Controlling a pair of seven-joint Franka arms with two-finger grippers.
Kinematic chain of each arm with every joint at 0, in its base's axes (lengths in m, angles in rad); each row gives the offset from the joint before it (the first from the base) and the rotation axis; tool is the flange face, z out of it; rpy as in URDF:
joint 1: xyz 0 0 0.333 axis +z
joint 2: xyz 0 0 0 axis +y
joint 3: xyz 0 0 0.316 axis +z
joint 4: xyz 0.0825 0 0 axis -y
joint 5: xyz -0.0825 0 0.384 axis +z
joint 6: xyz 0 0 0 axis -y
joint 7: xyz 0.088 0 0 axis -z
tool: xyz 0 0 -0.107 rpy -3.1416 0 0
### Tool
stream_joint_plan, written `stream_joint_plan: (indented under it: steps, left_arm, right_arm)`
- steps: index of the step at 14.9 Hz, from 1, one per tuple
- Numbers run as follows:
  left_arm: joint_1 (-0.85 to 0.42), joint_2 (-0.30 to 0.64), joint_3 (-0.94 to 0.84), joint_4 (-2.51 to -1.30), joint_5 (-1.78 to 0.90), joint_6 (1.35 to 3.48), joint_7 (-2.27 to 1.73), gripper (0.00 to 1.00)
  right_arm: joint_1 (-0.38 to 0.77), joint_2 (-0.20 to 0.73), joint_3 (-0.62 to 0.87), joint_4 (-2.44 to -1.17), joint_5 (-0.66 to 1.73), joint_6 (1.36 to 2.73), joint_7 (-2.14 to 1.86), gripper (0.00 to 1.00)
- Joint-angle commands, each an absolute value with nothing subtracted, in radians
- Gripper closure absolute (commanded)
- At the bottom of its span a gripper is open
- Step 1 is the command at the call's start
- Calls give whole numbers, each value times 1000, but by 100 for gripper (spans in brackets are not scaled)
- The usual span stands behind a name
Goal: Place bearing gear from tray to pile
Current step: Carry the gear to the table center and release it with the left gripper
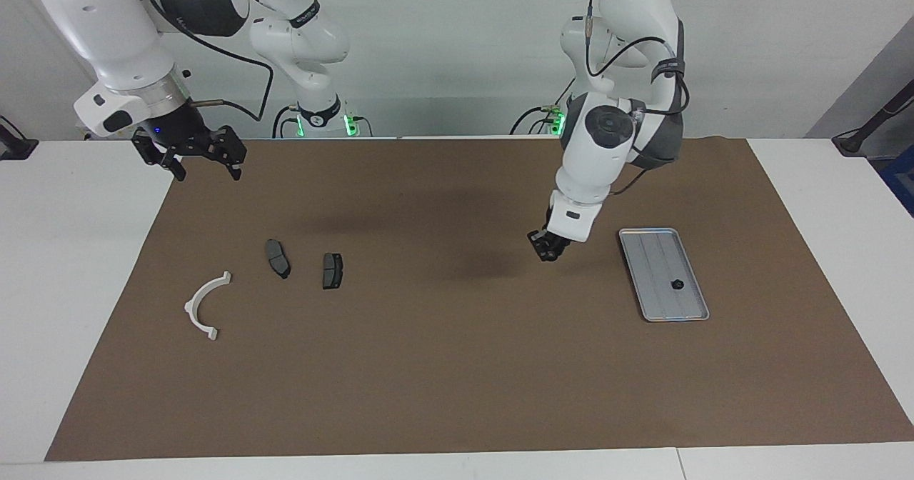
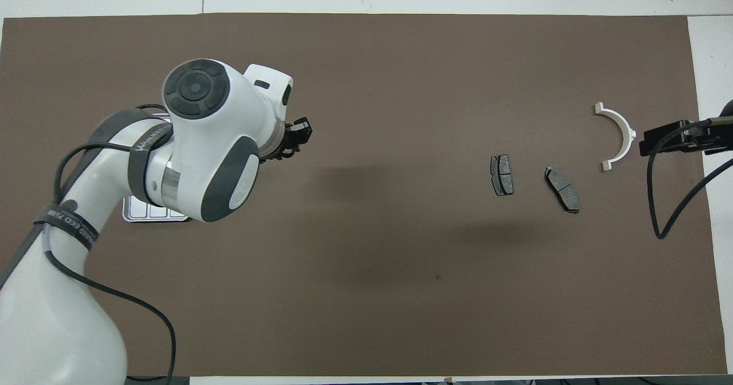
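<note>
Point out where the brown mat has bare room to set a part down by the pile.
Bare brown mat runs between the silver ribbed tray and the dark grey brake pads. The left gripper hangs over it beside the tray. A tighter gap lies between the pads and the white half-ring bracket. The right gripper waits.

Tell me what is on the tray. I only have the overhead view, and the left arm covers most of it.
Observer: In the facing view the tray is fully uncovered, and one small black part lies on it, toward the end farther from the robots.
Operator: Is the left gripper touching the mat?
Observer: No. The left gripper hangs in the air over the brown mat, beside the tray. I cannot tell whether it holds anything.
Operator: And the right gripper? I see only its edge.
Observer: The right gripper waits with its fingers open and empty, over the mat's edge at the right arm's end.
</note>
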State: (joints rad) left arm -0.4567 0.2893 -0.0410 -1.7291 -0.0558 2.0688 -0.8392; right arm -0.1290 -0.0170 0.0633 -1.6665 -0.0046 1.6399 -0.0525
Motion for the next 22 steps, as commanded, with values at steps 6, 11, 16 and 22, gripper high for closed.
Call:
stream_joint_plan:
  steps: [6, 11, 16, 22]
  left_arm:
    - [-704, 523, -17, -1476, -69, 2043, -1208, 87]
    - [-715, 522, -20, -1558, -74, 2143, -1253, 87]
    - [-706, 528, -14, -1595, -69, 2198, -1255, 87]
    - [-715, 555, -12, -1588, -66, 2204, -1258, 86]
  right_arm:
    - [-166, -43, 72, -1720, 8, 1709, -98, 0]
    - [-164, -41, 72, -1749, 8, 1747, -98, 0]
    - [-155, -40, 74, -1776, 8, 1773, -92, 0]
    - [-155, -38, 74, -1782, 8, 1775, -94, 0]
